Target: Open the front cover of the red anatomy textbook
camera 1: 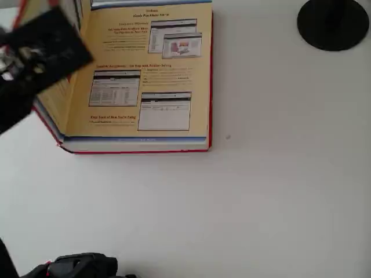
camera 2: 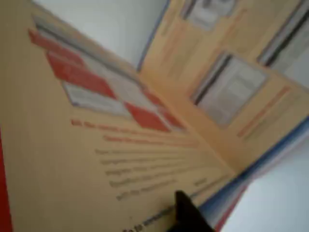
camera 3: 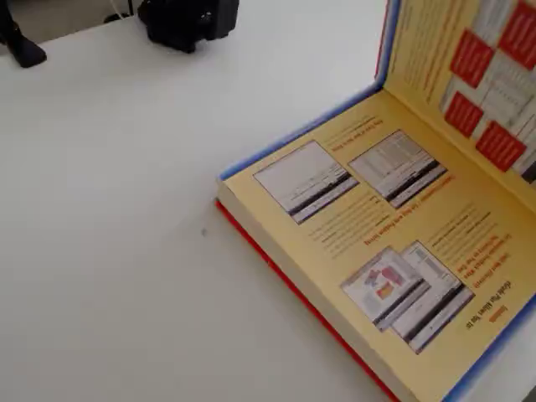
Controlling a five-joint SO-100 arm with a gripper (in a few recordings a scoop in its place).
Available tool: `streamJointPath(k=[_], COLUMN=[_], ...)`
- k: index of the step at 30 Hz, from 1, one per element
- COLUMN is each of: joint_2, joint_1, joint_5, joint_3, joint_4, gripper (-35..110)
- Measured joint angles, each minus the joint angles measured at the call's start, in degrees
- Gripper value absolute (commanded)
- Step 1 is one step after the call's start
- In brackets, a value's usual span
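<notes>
The red anatomy textbook [camera 1: 145, 75] lies open on the white table, its yellow printed endpaper [camera 3: 377, 226] facing up. The front cover [camera 3: 469, 59] stands raised, steeply tilted, from the spine, its yellow inner side with red blocks and tables showing. In the overhead view the cover [camera 1: 53, 107] rises at the book's left, and my blurred black gripper [camera 1: 40, 49] hangs over its upper part. In the wrist view the cover's inner side [camera 2: 87, 121] is very close, and one black fingertip [camera 2: 186, 215] sits near its lower edge. The other finger is hidden.
A black round base [camera 1: 333, 23] stands at the table's top right in the overhead view. A black device [camera 1: 81, 267] sits at the bottom edge. The fixed view has another black object [camera 3: 188, 21] at the far edge. White tabletop [camera 1: 261, 202] surrounds the book.
</notes>
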Motion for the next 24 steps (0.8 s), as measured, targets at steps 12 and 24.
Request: streamJointPath(k=[12,24], joint_2=[-5.80,-12.22], joint_1=[-11.43,-23.29], joint_5=[-0.97,-2.20], joint_3=[-9.32,-19.16], joint_4=[0.35,0.53], gripper=[32,33])
